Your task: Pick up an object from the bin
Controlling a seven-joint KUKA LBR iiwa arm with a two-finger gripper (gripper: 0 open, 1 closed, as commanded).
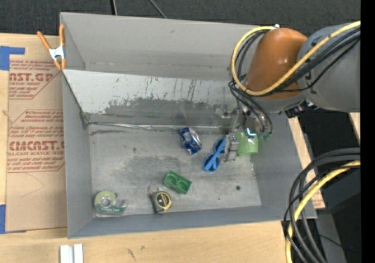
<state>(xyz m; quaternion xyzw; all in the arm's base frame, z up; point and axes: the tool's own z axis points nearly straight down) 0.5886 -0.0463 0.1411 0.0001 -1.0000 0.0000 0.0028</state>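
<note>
1. A grey metal bin (pixel 76 139) with sloping walls had a scuffed, scratched floor and held a few small things spread well apart.
2. The robot's gripper (pixel 237 139), under a smooth orange dome wrapped in yellow cables, was low over the floor on the view's right side. Whether it was spread or pressed together could not be told.
3. A blue plastic piece (pixel 215 156), long with looped openings, lay tilted just beside the gripper's tip, on its lower left.
4. A pale green block (pixel 248 144) sat against the gripper's other side; whether it was gripped could not be told.
5. A crumpled blue and white wrapper (pixel 189 140) lay near the floor's middle.
6. Along the near wall lay a dark green ridged block (pixel 177 182), a small tape measure (pixel 160 199) and a clear tape dispenser (pixel 109 203).
</note>
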